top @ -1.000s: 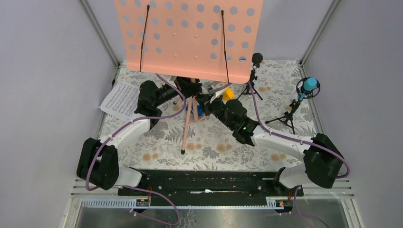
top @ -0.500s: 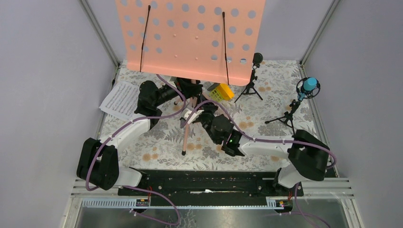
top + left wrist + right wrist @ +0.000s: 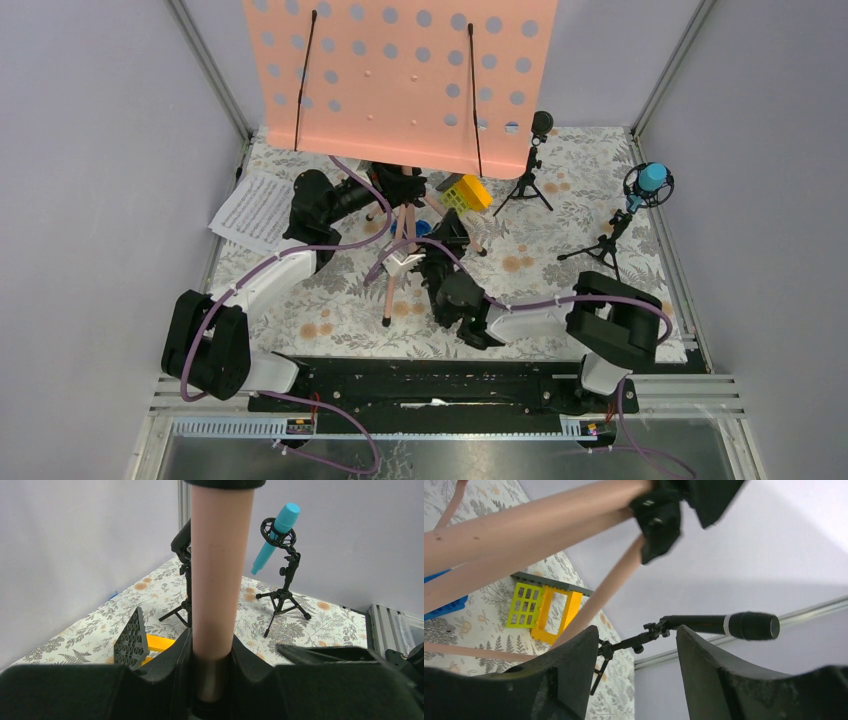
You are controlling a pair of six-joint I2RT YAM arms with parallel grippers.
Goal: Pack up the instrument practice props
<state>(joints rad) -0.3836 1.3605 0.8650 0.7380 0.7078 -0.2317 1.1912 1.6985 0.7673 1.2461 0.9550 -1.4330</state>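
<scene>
Centrally, music stand (image 3: 400,85): pink perforated desk, upright at the far middle of the bench (image 3: 530,290); its top edge is cut off by the overhead view.
Pole (image 3: 217,580): pink tube rising between the fingers in the left wrist view; from overhead the desk's lower lip covers most of it.
Legs (image 3: 388,290): pink tripod legs splayed on the floral cloth, one running toward the near edge; the others are partly covered by the arms.
Left claw (image 3: 212,680): closed round the pole low down, a finger pressed on each side.
Right claw (image 3: 639,680): fingers stand well apart with nothing between them; the legs cross above it in its own view. From overhead its tips are lost against the dark wrist.
Sheet music (image 3: 252,210): white printed paper lying flat at the bench's left edge, beside the left arm; one page or several cannot be told.
Black mic (image 3: 540,123): upright on its small black tripod, just beside the desk's lower right corner.
Blue mic (image 3: 652,178): held in a black mount on its tripod near the right edge, well apart from both claws.
Toy block (image 3: 466,192): yellow and green, between the legs and the black mic's tripod.
Blue toy (image 3: 425,228): a sliver by the legs, too hidden to identify.
</scene>
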